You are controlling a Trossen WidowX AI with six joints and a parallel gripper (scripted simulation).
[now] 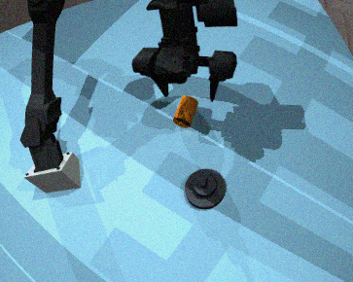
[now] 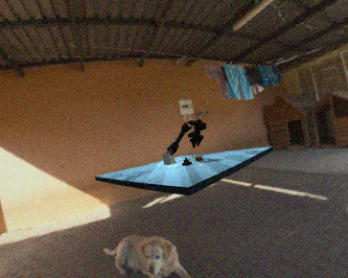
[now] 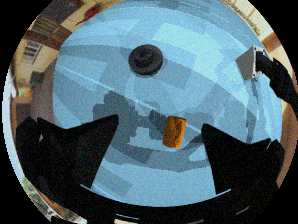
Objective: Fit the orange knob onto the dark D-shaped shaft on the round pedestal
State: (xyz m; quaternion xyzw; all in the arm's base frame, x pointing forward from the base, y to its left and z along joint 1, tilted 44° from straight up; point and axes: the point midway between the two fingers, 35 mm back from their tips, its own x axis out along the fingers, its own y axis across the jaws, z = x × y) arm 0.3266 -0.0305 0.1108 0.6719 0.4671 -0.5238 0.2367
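The orange knob (image 1: 186,112) (image 2: 198,158) (image 3: 175,132) lies on its side on the blue table top. The dark round pedestal (image 1: 193,198) (image 2: 187,164) (image 3: 145,71) stands on the table apart from the knob, its dark shaft pointing up. The shaft's flat side cannot be made out. My gripper (image 1: 189,97) (image 2: 196,146) (image 3: 160,120) is wide open and empty, pointing down above the table near the knob. In the wrist view the knob shows between the two fingertips, closer to the right one.
The arm's grey base block (image 1: 66,176) (image 2: 168,159) (image 3: 246,64) stands on the table, to the left of the pedestal in the top view. The blue table top (image 1: 149,233) (image 2: 180,178) carries shadows of the arm. A dog (image 2: 149,256) is on the floor in front of the table.
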